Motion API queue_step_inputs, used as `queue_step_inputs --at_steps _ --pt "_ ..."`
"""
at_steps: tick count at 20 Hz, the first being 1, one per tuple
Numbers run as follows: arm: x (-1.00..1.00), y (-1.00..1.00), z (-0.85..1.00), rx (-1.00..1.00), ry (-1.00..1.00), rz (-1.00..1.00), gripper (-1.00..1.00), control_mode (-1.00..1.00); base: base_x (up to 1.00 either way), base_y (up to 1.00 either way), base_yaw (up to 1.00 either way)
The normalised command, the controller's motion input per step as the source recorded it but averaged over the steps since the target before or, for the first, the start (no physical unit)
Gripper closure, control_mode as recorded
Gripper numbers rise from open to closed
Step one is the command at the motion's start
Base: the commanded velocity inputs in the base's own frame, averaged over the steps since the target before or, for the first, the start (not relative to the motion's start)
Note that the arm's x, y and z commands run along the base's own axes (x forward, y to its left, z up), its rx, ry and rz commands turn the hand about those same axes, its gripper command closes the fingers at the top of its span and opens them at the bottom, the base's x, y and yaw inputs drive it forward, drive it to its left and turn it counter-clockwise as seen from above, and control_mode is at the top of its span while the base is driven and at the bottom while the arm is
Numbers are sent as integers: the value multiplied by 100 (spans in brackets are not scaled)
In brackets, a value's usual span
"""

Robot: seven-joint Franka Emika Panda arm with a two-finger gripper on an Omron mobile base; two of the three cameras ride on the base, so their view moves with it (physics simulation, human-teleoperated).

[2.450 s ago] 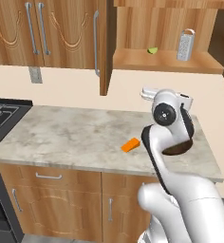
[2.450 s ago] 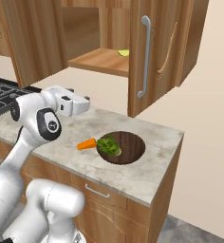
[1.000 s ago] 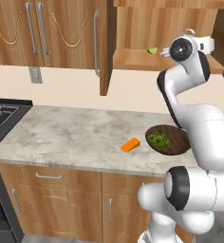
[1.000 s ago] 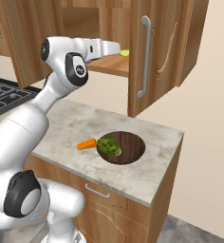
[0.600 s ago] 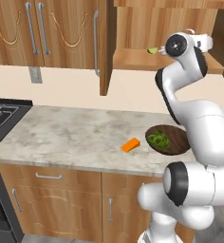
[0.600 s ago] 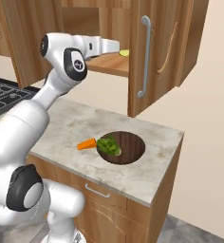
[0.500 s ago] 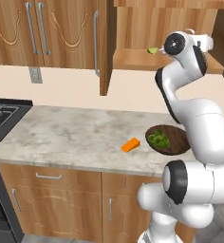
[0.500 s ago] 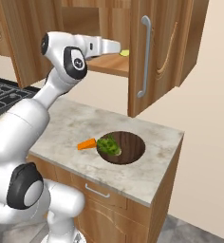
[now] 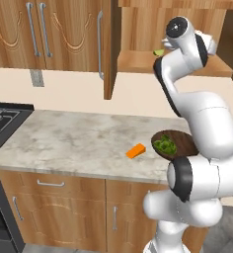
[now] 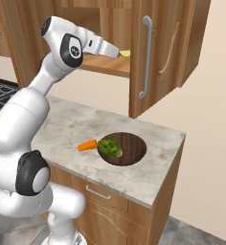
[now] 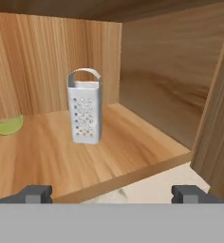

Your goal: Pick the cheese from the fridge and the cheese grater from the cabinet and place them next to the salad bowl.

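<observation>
Claw (image 11: 111,193) (fingers spread) faces the upright cheese grater (image 11: 85,106) ahead.

Cheese grater (image 11: 85,107): silver-grey metal, face perforated with rows of small dark holes. Cabinet (image 11: 166,76): brown wood with visible grain; door (image 10: 155,45) carries a long silver bar handle. Green item (image 11: 7,126) on the shelf: pale lime green. Cheese (image 9: 135,150): orange. Salad bowl (image 10: 134,143): dark brown, contents leafy green. Desk (image 9: 64,143): mottled grey-beige marble pattern. Robot arm (image 10: 33,100): white with dark joints.
</observation>
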Motion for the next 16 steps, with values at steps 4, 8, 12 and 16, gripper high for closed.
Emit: queue_step_inputs --at_steps 4,8,12,16 --pt "12 4 -2 6 -15 0 -100 -100 0 0 0" --pt "29 0 -18 0 -13 1 -100 -100 0 0 0" --pt "19 -3 -19 0 -21 3 -100 -100 0 0 0" --pt "1 -22 -8 -13 -24 8 -100 -100 0 0 0"
